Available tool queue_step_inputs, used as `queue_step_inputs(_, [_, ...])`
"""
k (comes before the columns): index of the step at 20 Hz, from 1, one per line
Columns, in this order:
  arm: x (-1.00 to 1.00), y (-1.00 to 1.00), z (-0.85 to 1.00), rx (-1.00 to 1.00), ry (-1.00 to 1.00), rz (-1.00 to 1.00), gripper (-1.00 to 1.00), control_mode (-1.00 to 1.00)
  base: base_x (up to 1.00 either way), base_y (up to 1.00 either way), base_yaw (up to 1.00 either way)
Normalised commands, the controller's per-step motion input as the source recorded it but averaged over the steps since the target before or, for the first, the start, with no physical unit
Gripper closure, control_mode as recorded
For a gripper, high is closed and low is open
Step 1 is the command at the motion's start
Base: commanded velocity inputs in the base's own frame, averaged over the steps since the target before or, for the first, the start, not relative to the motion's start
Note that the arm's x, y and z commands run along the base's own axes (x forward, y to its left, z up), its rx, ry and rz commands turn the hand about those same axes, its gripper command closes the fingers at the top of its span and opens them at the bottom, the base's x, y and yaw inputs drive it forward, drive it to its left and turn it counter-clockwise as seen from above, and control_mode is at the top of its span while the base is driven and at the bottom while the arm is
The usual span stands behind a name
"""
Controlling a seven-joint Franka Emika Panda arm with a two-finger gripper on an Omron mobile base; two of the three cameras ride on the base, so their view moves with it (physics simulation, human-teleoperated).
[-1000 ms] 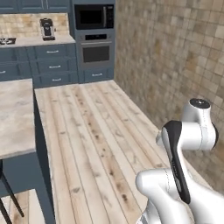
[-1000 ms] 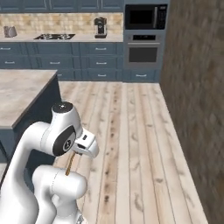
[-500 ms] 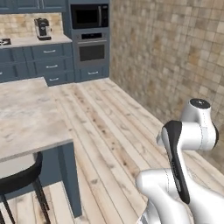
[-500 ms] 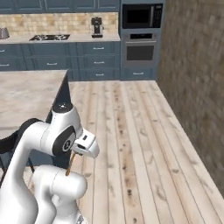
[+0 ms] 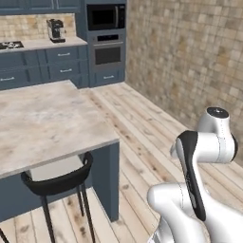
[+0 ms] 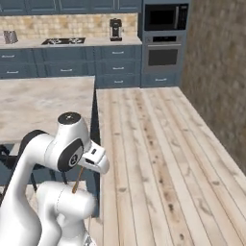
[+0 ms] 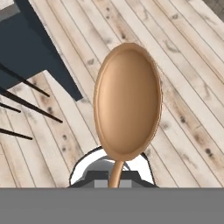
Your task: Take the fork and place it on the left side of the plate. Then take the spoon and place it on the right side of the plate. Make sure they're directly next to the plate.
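The gripper [image 6: 79,169] is clamped on the wooden spoon [image 7: 127,103], carried beside the kitchen island [image 6: 45,103]; keep it gripped and level until the plate's right side is reached.

Kitchen interior, rendered. Floor [image 6: 153,144]: pale wood planks with darker grain, running beneath and ahead of the gripper. Island counter [image 5: 42,118]: beige marbled top on a dark blue base, to the gripper's left. Stool [image 5: 59,182]: black, curved back, thin legs, tucked under the island's near edge. Far wall: dark blue base cabinets [image 6: 67,67] with pale handles under a light countertop, and a tan tiled backsplash [image 6: 57,24]. Cooktop [image 6: 60,41] set into that countertop; coffee machine [image 6: 115,30] beside it. Tall unit: microwave [image 6: 166,17] above built-in oven [image 6: 163,55]. Stone-tiled wall [image 5: 190,52]: mottled brown, on the gripper's right. Lighting even, soft.
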Motion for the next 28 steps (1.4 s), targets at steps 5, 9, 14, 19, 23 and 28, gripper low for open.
queue_step_inputs(5, [0.00,0.00,0.00,0.00,0.00,0.00,1.00,1.00,-0.23,0.98,0.01])
queue_step_inputs(9, [0.00,0.00,0.00,0.00,0.00,0.00,1.00,1.00,-0.20,0.98,0.07])
queue_step_inputs(14, [0.00,0.00,0.00,0.00,0.00,0.00,1.00,1.00,-0.07,0.93,0.13])
queue_step_inputs(19, [0.00,0.00,0.00,0.00,0.00,0.00,1.00,1.00,0.00,0.78,0.20])
queue_step_inputs(23, [0.00,0.00,0.00,0.00,0.00,0.00,1.00,1.00,0.00,0.74,0.22])
queue_step_inputs(28, [0.00,0.00,0.00,0.00,0.00,0.00,1.00,1.00,0.00,0.74,0.21])
